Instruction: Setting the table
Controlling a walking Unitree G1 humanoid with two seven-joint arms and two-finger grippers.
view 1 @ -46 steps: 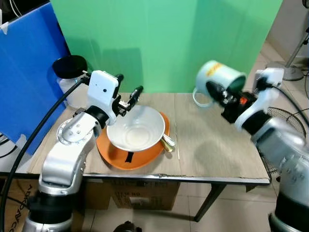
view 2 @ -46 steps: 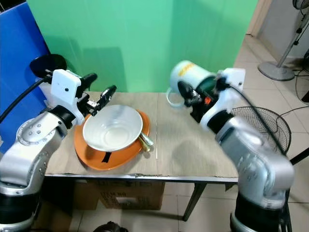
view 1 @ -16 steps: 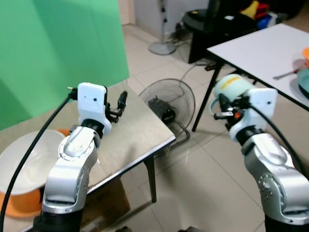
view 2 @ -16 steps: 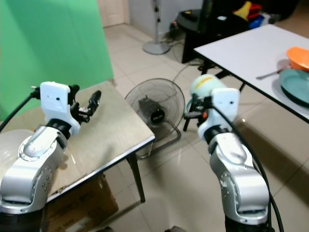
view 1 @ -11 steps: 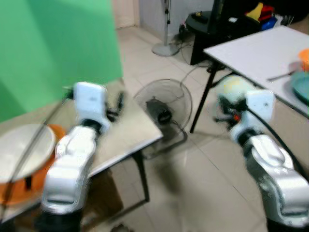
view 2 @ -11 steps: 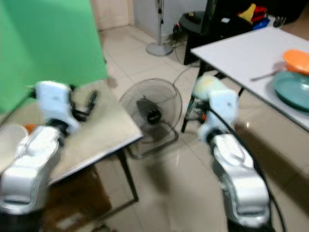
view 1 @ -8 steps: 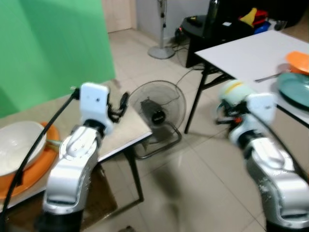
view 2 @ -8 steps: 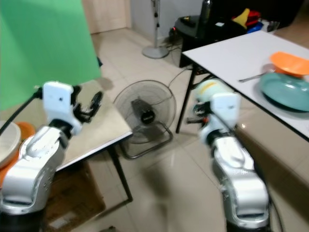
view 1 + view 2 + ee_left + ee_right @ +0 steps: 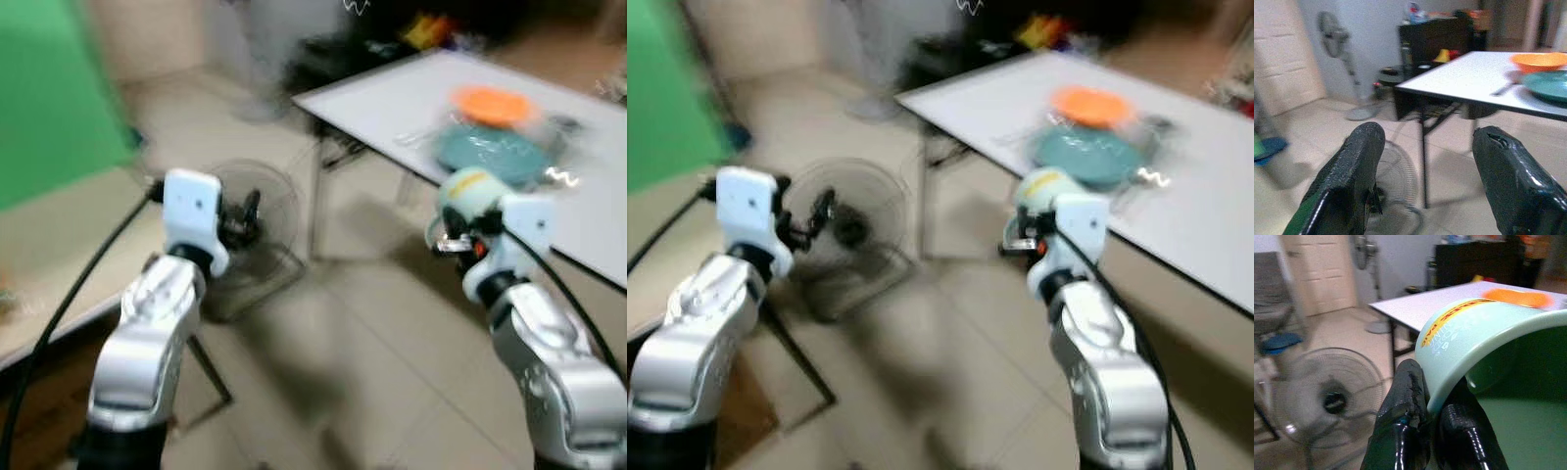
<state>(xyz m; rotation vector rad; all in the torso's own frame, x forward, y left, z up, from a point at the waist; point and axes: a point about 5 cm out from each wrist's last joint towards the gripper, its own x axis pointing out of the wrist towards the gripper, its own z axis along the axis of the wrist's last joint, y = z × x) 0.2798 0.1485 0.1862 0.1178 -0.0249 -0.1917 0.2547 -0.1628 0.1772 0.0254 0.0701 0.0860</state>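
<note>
A pale green mug (image 9: 470, 191) with a yellow and red label hangs in the air on my right side. My right gripper (image 9: 1429, 399) is shut on its rim, one finger inside and one outside. A white table (image 9: 392, 98) stands ahead to the right, carrying a teal plate (image 9: 495, 152), an orange bowl (image 9: 493, 103) and a utensil (image 9: 1503, 89). My left gripper (image 9: 1426, 133) is held up in front of me, open, with nothing between its fingers. The head views are blurred.
A floor fan (image 9: 847, 230) lies on the tiles between the two tables. The wooden table's edge (image 9: 59, 264) and the green screen (image 9: 49, 88) sit at the left. A black cabinet (image 9: 1435, 39) and a standing fan (image 9: 1334, 34) are behind the white table.
The camera has swung right: the wooden table with its bowl has slid off to the left and the white table has come nearer. The mug stays in the right gripper.
</note>
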